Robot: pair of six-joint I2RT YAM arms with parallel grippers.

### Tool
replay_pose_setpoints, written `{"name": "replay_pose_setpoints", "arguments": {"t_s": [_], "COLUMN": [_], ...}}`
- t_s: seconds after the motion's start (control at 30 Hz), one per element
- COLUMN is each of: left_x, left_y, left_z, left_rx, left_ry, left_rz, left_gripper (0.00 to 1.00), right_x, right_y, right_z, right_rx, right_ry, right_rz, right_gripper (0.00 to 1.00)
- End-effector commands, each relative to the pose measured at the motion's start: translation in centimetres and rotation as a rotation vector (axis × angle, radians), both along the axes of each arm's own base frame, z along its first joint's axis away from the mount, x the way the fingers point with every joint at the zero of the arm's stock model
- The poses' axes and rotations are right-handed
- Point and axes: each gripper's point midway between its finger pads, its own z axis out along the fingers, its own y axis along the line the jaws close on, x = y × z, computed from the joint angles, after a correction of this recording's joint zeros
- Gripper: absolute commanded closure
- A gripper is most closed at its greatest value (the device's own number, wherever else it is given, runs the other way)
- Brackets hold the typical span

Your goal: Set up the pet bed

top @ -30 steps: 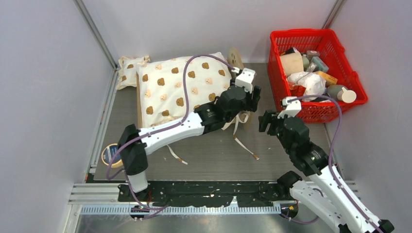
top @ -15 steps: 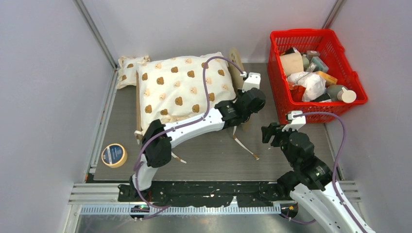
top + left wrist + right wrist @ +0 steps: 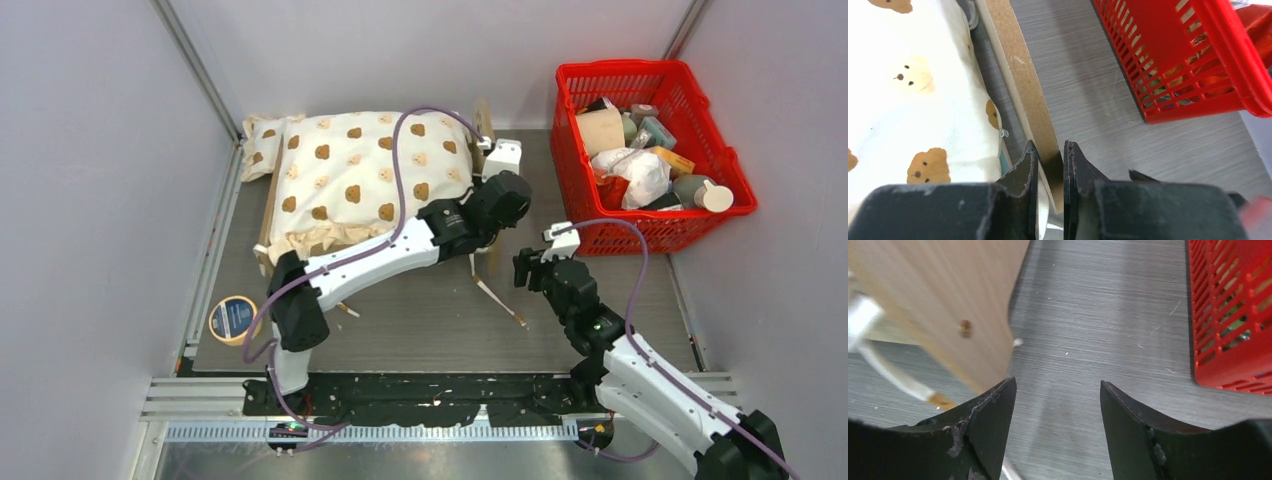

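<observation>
The pet bed [image 3: 486, 116] lies at the back of the table, its light-wood end panel [image 3: 1018, 65] standing on edge. A cream bear-print cushion [image 3: 360, 175] covers most of the frame. My left gripper [image 3: 1048, 150] is shut on the panel's thin edge, with the cushion [image 3: 913, 100] just to its left. From above, the left gripper [image 3: 492, 215] sits at the bed's right end. My right gripper [image 3: 1058, 385] is open and low over bare table, beside the lower corner of the wood panel [image 3: 938, 290], holding nothing.
A red basket [image 3: 655, 68] full of odd items stands at the back right, close to both grippers [image 3: 1198, 50]. A small bear-print pillow [image 3: 262, 135] lies at the back left, a tape roll [image 3: 234, 318] at the front left. White straps [image 3: 495, 300] trail on the table.
My left gripper has closed on the bed's end panel, and the bed with its cushion has swung left. The right arm has moved left and nearer to the panel.
</observation>
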Motion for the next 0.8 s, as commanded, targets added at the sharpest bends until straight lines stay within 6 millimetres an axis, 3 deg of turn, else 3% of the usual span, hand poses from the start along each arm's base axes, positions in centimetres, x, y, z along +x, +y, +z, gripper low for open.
{"name": "replay_pose_setpoints", "arguments": {"t_s": [0.0,0.13,0.3,0.37,0.53,0.77], "left_x": [-0.4,-0.5,-0.1,0.0,0.2,0.0], "left_y": [3.8,5.7,6.9,7.1,7.2,7.1], "left_z": [16.3,17.1,17.1,17.5,18.2,18.0], "left_rx": [-0.284,-0.255,-0.295,-0.308,-0.333,-0.344], "left_ry": [-0.226,-0.237,-0.21,-0.206,-0.204,-0.189], "left_rz": [-0.029,-0.037,-0.042,-0.047,-0.044,-0.049], "left_gripper": [1.0,1.0,1.0,1.0,1.0,1.0], "right_x": [2.8,4.1,4.8,4.8,3.9,1.9], "right_y": [0.9,1.2,3.9,4.7,6.0,8.5], "right_z": [3.0,3.7,3.1,3.1,2.5,0.0], "right_rx": [-0.041,-0.095,-0.096,-0.009,0.329,0.324], "right_ry": [-0.197,-0.265,-0.225,-0.201,-0.187,-0.251], "right_rz": [0.036,0.089,0.277,0.301,0.279,0.484], "right_gripper": [0.33,0.34,0.32,0.3,0.34,0.32]}}
